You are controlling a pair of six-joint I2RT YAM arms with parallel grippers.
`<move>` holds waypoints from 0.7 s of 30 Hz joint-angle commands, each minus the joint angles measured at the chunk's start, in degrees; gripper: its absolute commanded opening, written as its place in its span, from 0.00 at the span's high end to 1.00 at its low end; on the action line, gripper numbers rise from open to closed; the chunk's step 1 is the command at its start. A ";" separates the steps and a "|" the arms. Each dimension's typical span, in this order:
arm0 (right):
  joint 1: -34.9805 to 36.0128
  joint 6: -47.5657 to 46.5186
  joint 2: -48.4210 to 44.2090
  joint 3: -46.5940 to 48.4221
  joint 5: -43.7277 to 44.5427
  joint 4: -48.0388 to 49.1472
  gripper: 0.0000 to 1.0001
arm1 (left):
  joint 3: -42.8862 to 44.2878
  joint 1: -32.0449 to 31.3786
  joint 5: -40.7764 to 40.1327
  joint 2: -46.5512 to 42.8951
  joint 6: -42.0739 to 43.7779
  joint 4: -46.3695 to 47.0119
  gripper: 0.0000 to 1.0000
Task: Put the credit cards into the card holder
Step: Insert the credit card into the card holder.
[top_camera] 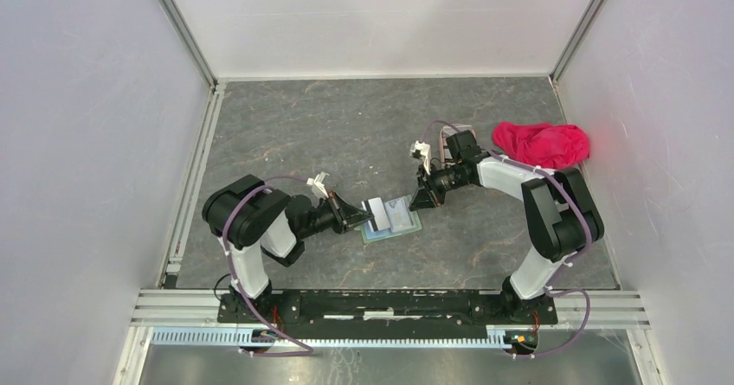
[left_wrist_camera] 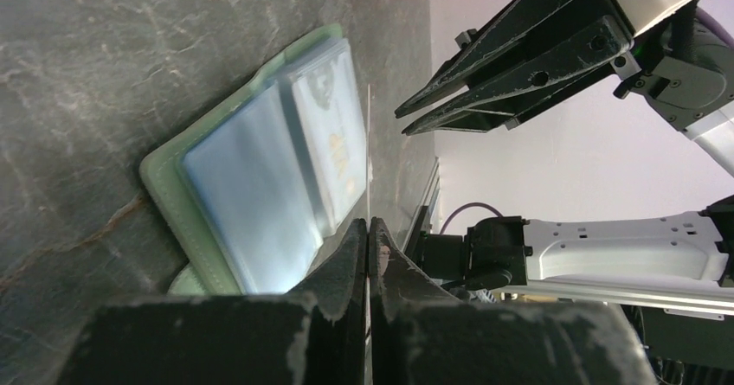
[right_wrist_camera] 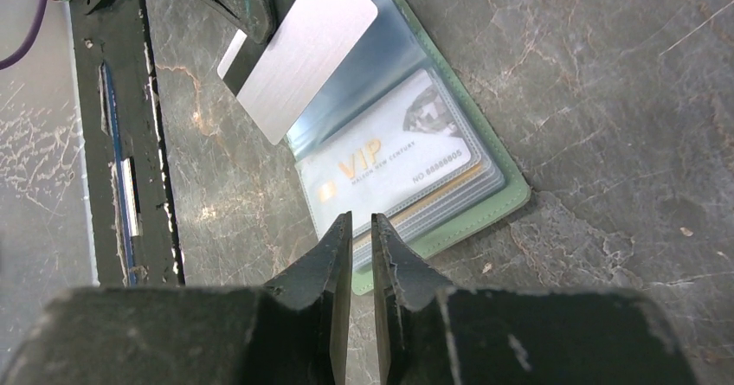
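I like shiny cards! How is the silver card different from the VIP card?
The silver card is plain and pinched in the left claw, outside the pockets. The VIP card has gold letters and lies flat inside a clear pocket of the card holder. Both are rectangles with rounded corners.

One card holder [right_wrist_camera: 509, 188], one cloth [top_camera: 541, 144]

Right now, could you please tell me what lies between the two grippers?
The open card holder lies between them, with the silver card held by the left gripper over it; the top view shows this.
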 commanded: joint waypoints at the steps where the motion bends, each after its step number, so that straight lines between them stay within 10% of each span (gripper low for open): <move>1: -0.01 0.12 1.57 1.00 -0.15 -0.30 0.80 | 1.35 -0.22 1.95 2.44 1.29 1.02 0.98; 21: 0.03 0.35 3.03 1.52 0.99 -0.76 0.80 | 2.45 -0.26 -2.45 7.11 2.06 4.56 0.98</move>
